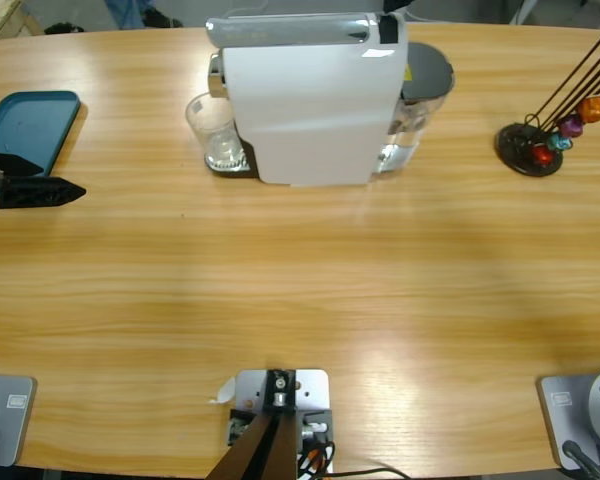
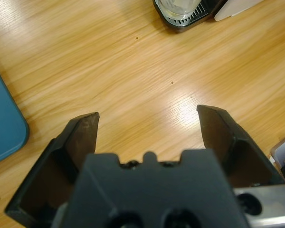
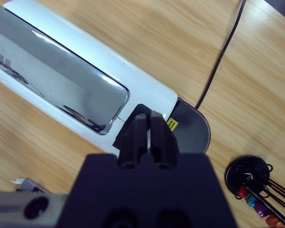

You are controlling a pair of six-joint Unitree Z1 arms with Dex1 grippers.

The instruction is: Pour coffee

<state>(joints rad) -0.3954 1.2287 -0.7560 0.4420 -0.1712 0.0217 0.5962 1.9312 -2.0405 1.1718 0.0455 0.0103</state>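
**Glass under the spout, both grippers unloaded**

The clear glass tumbler [image 1: 212, 128] stands on the black drip tray [image 1: 230, 165] of the white coffee machine [image 1: 315, 105], ahead of the left gripper [image 2: 147, 118] and well apart from it. Whether any coffee lies in the glass cannot be told; it looks nearly empty. The pour seems hardly begun or just finished, and the glass is not yet lifted.

The left gripper's jaws stand wide apart with only bare wooden table [image 1: 300, 290] between them. A teal plastic tray [image 2: 4, 128] lies just to that gripper's left side, so a sideways swing that way is tight. Straight ahead the path to the glass is open board.

The right gripper [image 3: 149, 118] hangs at the black panel beside the machine's chrome lid [image 3: 52, 90], jaws pressed together on nothing. Beyond it are a grey water tank [image 3: 192, 130], a black cord [image 3: 223, 52] and a black wire stand of coloured capsules [image 3: 251, 183].
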